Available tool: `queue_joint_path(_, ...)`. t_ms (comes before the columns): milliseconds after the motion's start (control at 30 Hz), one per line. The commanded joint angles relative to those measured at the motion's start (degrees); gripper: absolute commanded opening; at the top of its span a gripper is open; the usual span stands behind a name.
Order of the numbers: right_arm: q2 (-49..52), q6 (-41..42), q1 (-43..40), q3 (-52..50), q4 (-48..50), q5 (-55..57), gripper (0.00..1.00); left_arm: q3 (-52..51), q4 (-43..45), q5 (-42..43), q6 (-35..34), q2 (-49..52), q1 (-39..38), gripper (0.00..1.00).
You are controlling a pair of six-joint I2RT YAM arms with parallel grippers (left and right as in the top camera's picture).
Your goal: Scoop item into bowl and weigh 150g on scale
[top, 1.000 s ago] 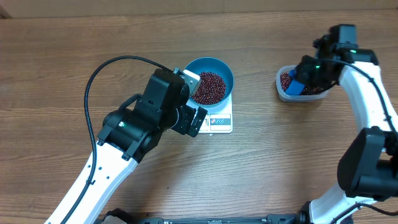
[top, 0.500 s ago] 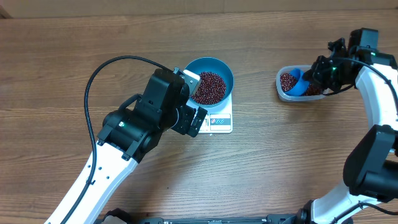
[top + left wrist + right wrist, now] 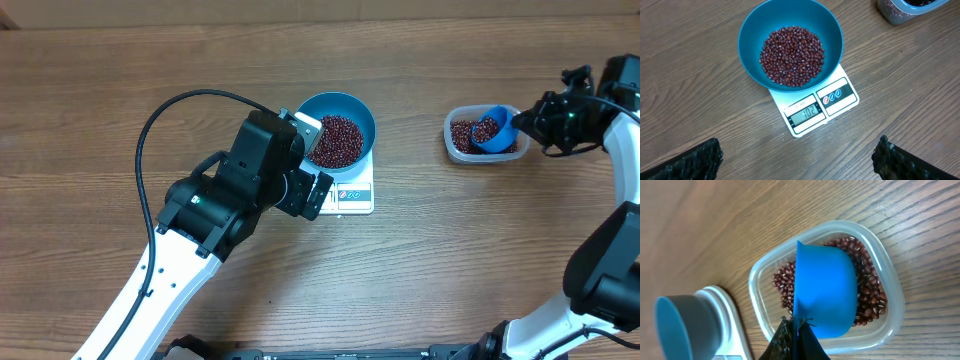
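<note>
The blue bowl [image 3: 338, 112] stands on the white scale [image 3: 356, 196] with a heap of red-brown beans [image 3: 336, 142] in it. In the left wrist view the bowl [image 3: 790, 25] and the scale [image 3: 840, 95] lie ahead of my left gripper [image 3: 799, 157], which is open and holds nothing. My right gripper [image 3: 530, 120] is shut on the handle of a small blue scoop [image 3: 494, 130]. The scoop carries some beans and is down in the clear tub [image 3: 452, 150]. From the right wrist the scoop [image 3: 825, 292] hides much of the beans [image 3: 871, 297] in the tub [image 3: 760, 280].
My left arm [image 3: 215, 205] reaches across the table's left half to the scale's near left corner, with a black cable [image 3: 150, 130] looping above it. The scale's display [image 3: 805, 114] is lit. Bare wooden table lies between scale and tub.
My right gripper has drawn back to the right with the scoop, which now shows beans inside it. The left arm, bowl and scale have not moved.
</note>
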Motion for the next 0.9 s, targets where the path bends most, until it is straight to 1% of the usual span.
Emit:
queue_joint_path(0,0.1,-1.6,-2.0,-0.2,0.4,-6.4,0.04,0.9,0.1,0.4,0.7,-0.6,0.3,1.00)
queue_joint_path(133,0.1,-1.7,-3.7,0.1,0.4,-9.0,0.04,0.9,0.1,0.4,0.7,-0.6,0.3,0.99)
queue_joint_path(267,-0.2,-4.2,-5.0,0.3,0.3,-15.4,0.04,0.9,0.1,0.4,0.7,-0.6,0.3,0.99)
queue_joint_path(433,-0.3,-4.5,-5.2,1.3,-0.4,-17.2,0.04,0.9,0.1,0.4,0.7,-0.6,0.3,1.00)
queue_joint_path(567,-0.4,-6.2,-5.2,2.6,-0.6,-22.0,0.04,0.9,0.1,0.4,0.7,-0.6,0.3,0.99)
queue_joint_path(867,-3.5,-6.1,-3.2,3.3,-0.5,-22.9,0.04,0.9,0.1,0.4,0.7,-0.6,0.3,1.00)
